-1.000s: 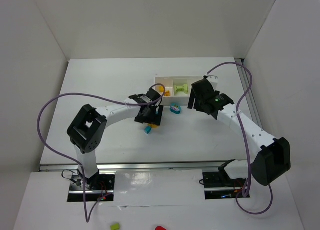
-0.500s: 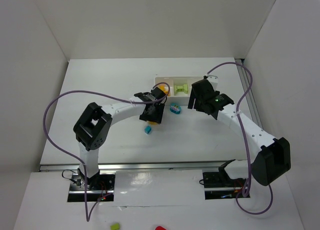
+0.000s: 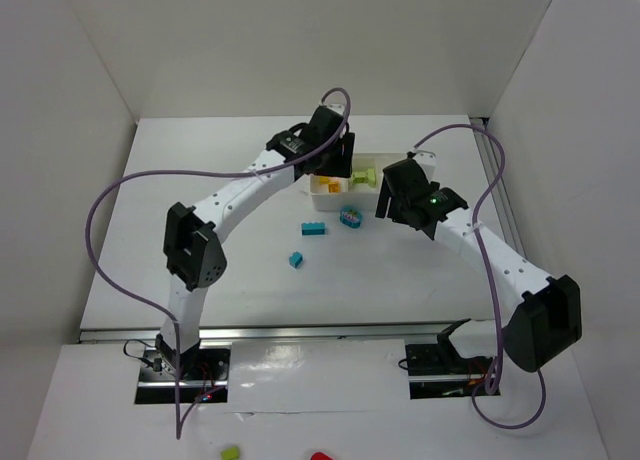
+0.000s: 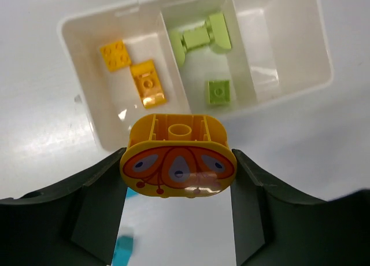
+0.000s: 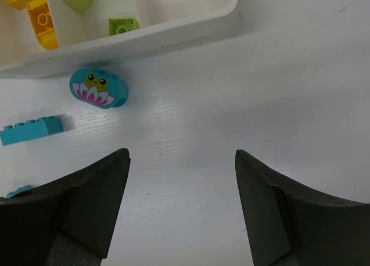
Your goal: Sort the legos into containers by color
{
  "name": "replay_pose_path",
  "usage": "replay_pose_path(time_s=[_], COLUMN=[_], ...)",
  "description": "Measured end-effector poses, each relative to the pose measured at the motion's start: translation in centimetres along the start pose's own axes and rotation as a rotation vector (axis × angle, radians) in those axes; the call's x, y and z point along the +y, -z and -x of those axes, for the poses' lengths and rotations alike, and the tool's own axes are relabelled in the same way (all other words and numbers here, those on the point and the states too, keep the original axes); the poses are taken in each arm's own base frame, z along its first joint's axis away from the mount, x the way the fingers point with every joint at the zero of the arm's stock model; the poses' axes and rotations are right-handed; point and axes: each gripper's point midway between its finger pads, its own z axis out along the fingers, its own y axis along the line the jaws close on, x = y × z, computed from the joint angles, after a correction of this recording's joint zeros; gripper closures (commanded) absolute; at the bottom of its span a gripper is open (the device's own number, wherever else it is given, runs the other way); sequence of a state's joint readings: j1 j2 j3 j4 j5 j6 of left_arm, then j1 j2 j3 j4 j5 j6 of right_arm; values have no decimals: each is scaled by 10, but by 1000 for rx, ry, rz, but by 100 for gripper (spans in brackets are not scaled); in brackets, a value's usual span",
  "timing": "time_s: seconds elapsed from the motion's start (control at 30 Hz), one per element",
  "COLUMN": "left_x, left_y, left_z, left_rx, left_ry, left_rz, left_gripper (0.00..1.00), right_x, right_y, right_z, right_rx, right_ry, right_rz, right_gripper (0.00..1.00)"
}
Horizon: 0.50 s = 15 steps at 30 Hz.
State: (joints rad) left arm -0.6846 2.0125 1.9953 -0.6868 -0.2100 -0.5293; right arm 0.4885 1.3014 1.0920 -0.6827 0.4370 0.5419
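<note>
We are clamping a glossy rounded orange brick (image 4: pixel 178 162) in our left pincer (image 4: pixel 178 182), its print showing only wrist-side; right pincer (image 5: pixel 182 208) is gaping apart.

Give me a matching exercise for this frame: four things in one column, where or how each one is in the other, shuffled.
Things
1. butterfly-print orange brick
2. lime square brick
3. flower-print cyan brick
4. right gripper

Places or states
A. open, holding nothing, over the table
B. in the middle compartment of the tray
C. clamped in the left gripper
D. on the table beside the tray

Pairs: 1-C, 2-B, 3-D, 4-A
</note>
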Motion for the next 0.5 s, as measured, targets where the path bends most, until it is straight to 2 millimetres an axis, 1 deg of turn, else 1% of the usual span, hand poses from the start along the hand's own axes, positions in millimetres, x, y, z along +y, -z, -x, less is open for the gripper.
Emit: replay_pose_path(time_s=[0.03,0.13,0.23,0.3,0.33,0.43,0.5], left_x=[0,8,21,31,35,41,38], left_y=[-9,-38,-70,-85,-89,-93,-92], left_z=[9,18,11,5,2,-4,-3], left_rx=[-15,-12,23,52,63,89,88], left_ry=[1,0,1,-5,-6,-13,-13], left_rz=[0,18,45,59,64,73,65], left_gripper=[42,41,37,24,17,0,0], right_x=[0,-1,-2,-3,-2,6,17], right_y=[1,3,5,5,6,6,6], right_z=[0,2,2,-3,-9,-26,-37], right_rx=[-2,-9,-16,-16,-6,22,41], right_ry=[0,-1,5,23,39,97,133], right_rz=[0,0,-3,9,23,92,154], right_gripper=[19,19,15,12,9,6,6])
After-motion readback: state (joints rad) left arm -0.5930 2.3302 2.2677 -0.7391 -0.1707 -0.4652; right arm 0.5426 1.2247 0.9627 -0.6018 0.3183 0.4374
